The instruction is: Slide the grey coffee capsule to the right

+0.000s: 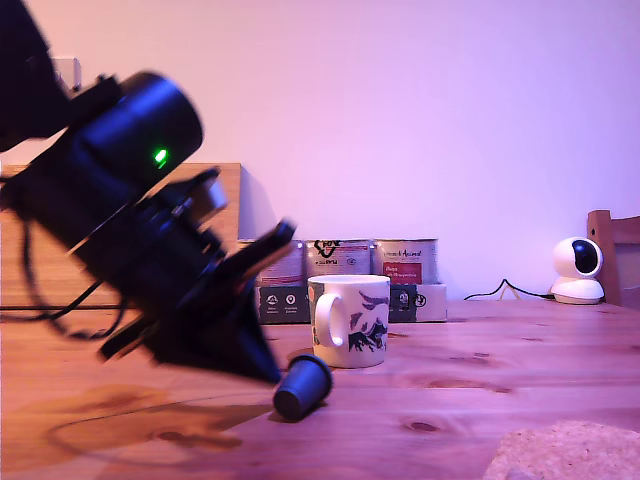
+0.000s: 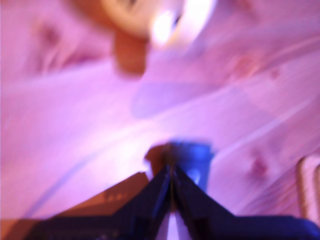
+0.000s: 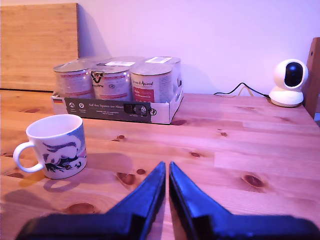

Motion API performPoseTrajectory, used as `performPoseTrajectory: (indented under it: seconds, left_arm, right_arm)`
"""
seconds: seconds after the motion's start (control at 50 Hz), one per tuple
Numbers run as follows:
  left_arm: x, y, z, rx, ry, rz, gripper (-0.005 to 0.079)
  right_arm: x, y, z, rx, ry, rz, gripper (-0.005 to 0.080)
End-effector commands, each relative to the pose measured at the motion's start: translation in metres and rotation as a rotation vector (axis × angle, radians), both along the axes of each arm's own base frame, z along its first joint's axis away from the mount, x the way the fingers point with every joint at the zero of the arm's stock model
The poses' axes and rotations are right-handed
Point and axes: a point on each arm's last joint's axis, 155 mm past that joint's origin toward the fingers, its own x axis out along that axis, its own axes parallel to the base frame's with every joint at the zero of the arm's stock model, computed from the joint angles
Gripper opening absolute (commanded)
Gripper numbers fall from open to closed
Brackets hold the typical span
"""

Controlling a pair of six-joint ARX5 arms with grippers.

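Currently I'm pushing the grey coffee capsule [image 1: 302, 387], tipped on the desk [image 1: 480, 380], with my first claw [image 1: 268, 370] clenched empty; next: steady sideways shove toward the exterior view's right.

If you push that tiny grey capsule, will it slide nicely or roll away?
It may roll. The grey capsule already lies tipped on its round side on the table, and its tapered shape would probably curve it round. It looks small and light beside the mug, so my first claw, touching it, should push gently.
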Motion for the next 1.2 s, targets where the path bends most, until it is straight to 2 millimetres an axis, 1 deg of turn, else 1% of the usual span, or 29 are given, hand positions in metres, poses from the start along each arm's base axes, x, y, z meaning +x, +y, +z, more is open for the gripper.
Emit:
performPoseTrajectory:
  seconds: [0.0,0.12,0.32,0.42,0.52,0.6,0.74,0.92,1.02,1.18]
  left_arm:
    - [-0.003,-0.002,-0.006,0.001,0.018,-0.008,-0.002]
    - [0.001,0.001,-0.005,0.003,0.015,0.002,-0.002]
    - [0.014,0.013,-0.002,0.023,-0.027,0.024,-0.002]
    - [0.019,0.015,0.006,0.032,-0.079,0.008,-0.002]
    - [0.026,0.018,0.022,0.042,-0.147,0.016,-0.002]
    - [0.034,0.025,0.033,0.074,-0.216,0.028,-0.002]
    - [0.048,0.042,0.054,0.133,-0.32,0.077,-0.002]
    - [0.065,0.071,0.077,0.201,-0.417,0.137,-0.002]
    - [0.071,0.086,0.086,0.222,-0.448,0.157,-0.002]
    - [0.08,0.112,0.099,0.232,-0.466,0.218,-0.002]
  right_arm:
    - [0.0,0.0,0.004,0.004,-0.012,0.002,-0.0012]
    - [0.0,0.0,0.004,0.004,-0.012,0.002,-0.0012]
    - [0.0,0.0,0.002,0.004,-0.005,0.002,-0.0012]
    - [0.0,0.0,0.002,0.004,-0.005,0.002,-0.0012]
    - [0.0,0.0,0.002,0.004,-0.005,0.002,-0.0012]
    - [0.0,0.0,0.002,0.003,-0.005,0.001,-0.0012]
    - [0.0,0.0,0.002,0.003,-0.005,0.001,-0.0012]
    - [0.0,0.0,0.001,0.002,0.0,0.001,-0.0012]
    - [-0.001,0.0,-0.005,0.001,0.022,0.001,-0.0012]
    - [-0.003,0.0,-0.02,-0.005,0.083,0.001,-0.0012]
